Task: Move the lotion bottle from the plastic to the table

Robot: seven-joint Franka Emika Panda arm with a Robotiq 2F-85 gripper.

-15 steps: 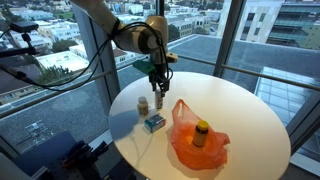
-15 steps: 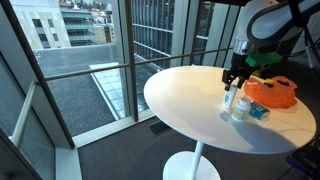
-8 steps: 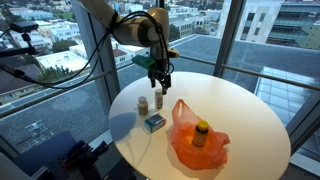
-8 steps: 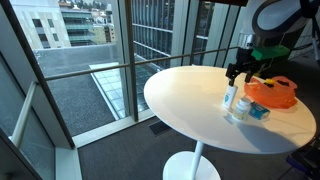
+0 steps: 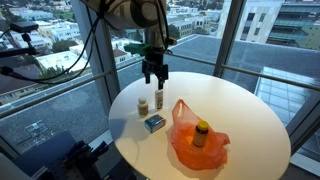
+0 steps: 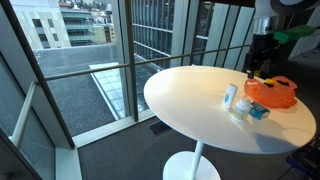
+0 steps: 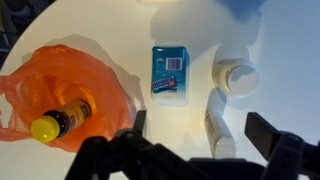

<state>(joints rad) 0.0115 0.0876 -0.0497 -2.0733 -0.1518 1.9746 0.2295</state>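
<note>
Jaws spread wide, empty. Gripper (image 5: 155, 73) hangs directly above lotion bottle (image 5: 158, 98). Bottle on table (image 5: 240, 100), upright, just left of orange plastic (image 5: 183, 125). Wrist view: bottle lower right, long axis up-down.

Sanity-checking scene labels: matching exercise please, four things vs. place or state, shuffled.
Things:
1. yellow-capped bottle
2. teal box
3. lotion bottle
4. gripper

Places or states:
A. above the table, jaws open, holding nothing
B. on the bare table beside the white-capped bottle
C. on the orange plastic
D. on the table between the plastic and the lotion bottle

Pairs: 1-C; 2-D; 3-B; 4-A
</note>
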